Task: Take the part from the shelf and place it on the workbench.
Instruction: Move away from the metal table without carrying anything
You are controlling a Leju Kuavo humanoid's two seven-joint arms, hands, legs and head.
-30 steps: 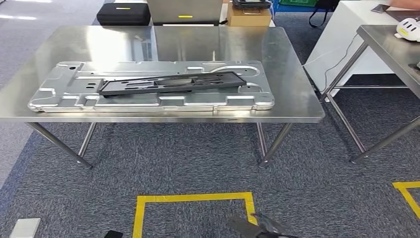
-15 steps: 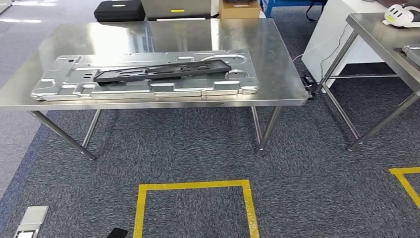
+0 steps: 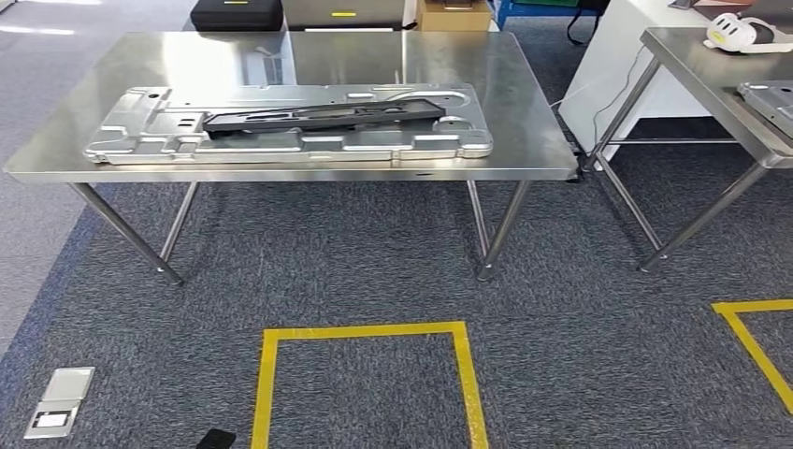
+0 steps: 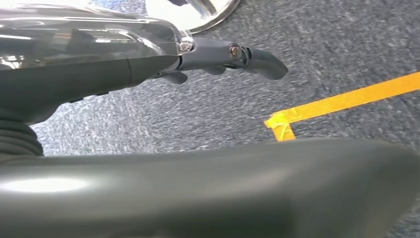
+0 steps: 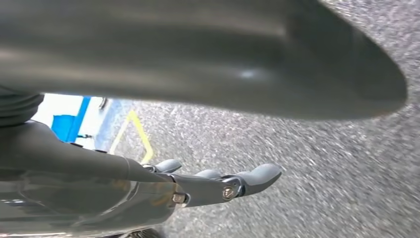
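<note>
A long black part (image 3: pixel 323 114) lies flat on a large silver stamped plate (image 3: pixel 281 142), which rests on the steel workbench (image 3: pixel 528 112) straight ahead in the head view. My left hand (image 4: pixel 233 54) hangs over the grey carpet beside a strip of yellow tape, fingers stretched out and holding nothing. My right hand (image 5: pixel 223 186) also hangs above the carpet with its fingers extended and nothing in it. Both hands are well away from the bench.
A second steel table (image 3: pixel 701 70) stands at the right with a white object (image 3: pixel 739 33) and a silver part (image 3: pixel 771 98) on it. A yellow tape square (image 3: pixel 365 329) marks the carpet before the bench. A floor socket (image 3: pixel 61 400) lies at the lower left.
The whole picture has shifted, so the camera moved: the bench now sits higher and smaller. A dark shape at the bottom edge one second ago has gone. The black part stays on the plate.
</note>
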